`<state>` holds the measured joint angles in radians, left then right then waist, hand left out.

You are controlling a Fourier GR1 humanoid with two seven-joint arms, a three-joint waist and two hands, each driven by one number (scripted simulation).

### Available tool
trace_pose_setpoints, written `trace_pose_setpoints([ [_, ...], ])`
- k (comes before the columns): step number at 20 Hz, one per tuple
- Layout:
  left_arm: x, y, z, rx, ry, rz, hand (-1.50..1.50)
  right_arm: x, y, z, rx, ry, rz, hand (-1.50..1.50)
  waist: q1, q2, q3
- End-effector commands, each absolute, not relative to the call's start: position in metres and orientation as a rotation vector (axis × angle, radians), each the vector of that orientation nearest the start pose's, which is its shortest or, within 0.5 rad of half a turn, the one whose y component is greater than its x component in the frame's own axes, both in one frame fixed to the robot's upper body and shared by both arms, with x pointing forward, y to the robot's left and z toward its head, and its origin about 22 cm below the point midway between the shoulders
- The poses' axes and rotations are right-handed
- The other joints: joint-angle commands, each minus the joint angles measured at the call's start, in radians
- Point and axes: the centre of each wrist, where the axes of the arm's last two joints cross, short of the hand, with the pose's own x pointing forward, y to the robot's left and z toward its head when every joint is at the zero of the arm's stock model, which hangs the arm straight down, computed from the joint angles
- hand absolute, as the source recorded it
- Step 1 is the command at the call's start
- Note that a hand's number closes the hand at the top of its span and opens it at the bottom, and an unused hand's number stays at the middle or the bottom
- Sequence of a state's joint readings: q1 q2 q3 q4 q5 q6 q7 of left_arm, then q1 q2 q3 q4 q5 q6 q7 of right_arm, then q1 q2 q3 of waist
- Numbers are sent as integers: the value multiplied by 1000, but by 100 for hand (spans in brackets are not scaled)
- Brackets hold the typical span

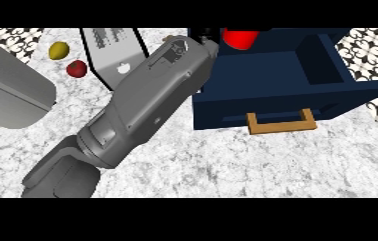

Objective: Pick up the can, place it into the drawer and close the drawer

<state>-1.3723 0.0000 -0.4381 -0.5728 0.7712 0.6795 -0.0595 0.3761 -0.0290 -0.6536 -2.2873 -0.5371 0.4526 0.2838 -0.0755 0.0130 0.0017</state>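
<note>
A red can (pixel 240 38) shows at the back of the open navy drawer (pixel 280 85), its top cut off by the view's edge. My left forearm crosses the view from the lower left up to the drawer's back left corner. Only a black sliver of my left hand (pixel 208 35) shows past the wrist, right beside the can on its left. The forearm hides whether the hand holds the can. The drawer is pulled out toward me, and its wooden handle (pixel 281 122) is on the front face. My right hand does not show.
A yellow lemon (pixel 59 50) and a red apple (pixel 76 68) lie on the marble counter (pixel 244 165) at the back left. A flat grey slab with a dark rim (pixel 111 52) lies beside them. A large grey rounded shape (pixel 22 92) fills the left edge.
</note>
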Motion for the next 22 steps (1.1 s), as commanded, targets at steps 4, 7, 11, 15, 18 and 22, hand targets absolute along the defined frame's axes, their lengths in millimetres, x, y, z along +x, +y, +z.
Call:
trace_pose_setpoints([
  [4,415,-17,176,-30,-1647,17,150,89,-353,133,-112,-1816,-94,-150,-10,5,0],
  [7,419,-13,172,21,-1656,25,-150,89,-354,129,-126,-1800,-128,-150,1,2,0],
  [11,419,-16,176,42,-1641,48,-150,88,-362,132,-118,-1811,-124,-150,-6,2,0],
  [15,418,-20,179,85,-1655,67,-150,92,-358,122,-93,-1802,-103,-150,-23,7,1],
  [18,419,-10,158,68,-1642,59,-150,93,-350,137,-120,-1820,-71,-150,-10,6,0],
  [22,421,-14,170,39,-1646,93,-150,98,-354,129,-91,-1828,-99,-150,-15,8,0],
])
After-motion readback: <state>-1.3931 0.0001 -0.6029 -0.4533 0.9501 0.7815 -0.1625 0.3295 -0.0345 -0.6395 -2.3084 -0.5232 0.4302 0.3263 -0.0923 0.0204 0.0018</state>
